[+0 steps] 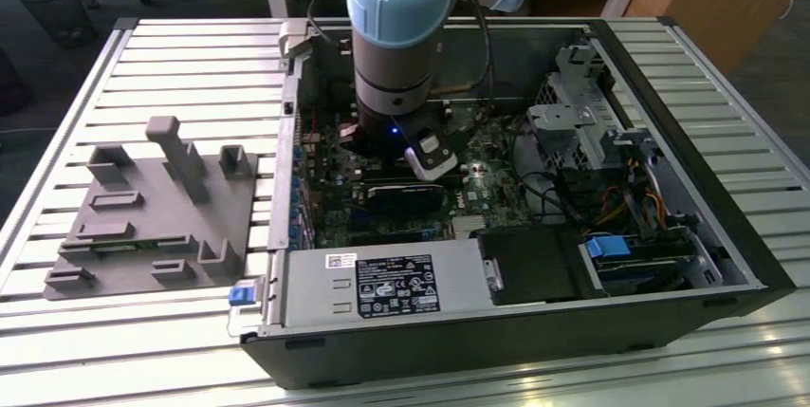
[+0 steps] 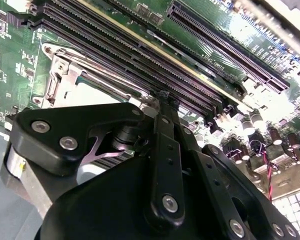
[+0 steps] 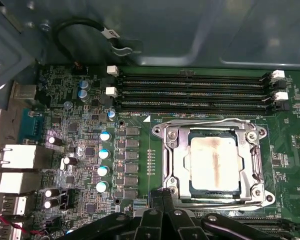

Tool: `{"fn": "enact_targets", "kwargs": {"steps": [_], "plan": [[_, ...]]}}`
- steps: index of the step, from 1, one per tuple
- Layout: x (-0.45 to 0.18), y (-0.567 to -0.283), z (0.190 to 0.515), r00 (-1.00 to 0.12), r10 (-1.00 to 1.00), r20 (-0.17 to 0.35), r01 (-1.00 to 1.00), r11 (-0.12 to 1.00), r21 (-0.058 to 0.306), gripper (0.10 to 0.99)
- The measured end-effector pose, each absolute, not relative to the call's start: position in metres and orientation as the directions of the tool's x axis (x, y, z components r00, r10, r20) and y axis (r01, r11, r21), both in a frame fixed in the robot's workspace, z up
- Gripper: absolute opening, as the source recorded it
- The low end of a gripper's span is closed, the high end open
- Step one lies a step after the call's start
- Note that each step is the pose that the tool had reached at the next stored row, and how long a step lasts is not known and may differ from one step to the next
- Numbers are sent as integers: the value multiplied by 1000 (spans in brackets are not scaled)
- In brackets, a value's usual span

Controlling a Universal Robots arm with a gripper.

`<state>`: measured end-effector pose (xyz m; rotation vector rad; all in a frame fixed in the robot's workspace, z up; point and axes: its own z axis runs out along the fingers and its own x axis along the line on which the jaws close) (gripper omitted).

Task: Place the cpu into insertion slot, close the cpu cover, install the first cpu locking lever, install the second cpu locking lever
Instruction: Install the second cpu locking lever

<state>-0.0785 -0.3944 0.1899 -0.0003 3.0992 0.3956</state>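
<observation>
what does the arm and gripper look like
The arm is a thick grey cylinder with a pale blue joint cap, black cables running down beside it and a small blue light low on the wrist. The gripper is matte black, built of flat linkage plates joined by silver screws.

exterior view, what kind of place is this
Probably a robotics lab or test bench: an open computer case lies on a slatted metal table, a grey fixture block beside it, with the robot arm reaching inside.
</observation>
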Motion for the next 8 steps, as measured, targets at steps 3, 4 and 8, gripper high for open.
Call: {"fn": "enact_targets", "kwargs": {"steps": [3,4,8], "plan": [[-79,-395,190,-1000,2,-17,-2,967,254,106],[-79,-395,191,-1000,2,-17,-2,967,255,106],[-79,-395,198,-1000,2,-17,-2,967,256,106]]}}
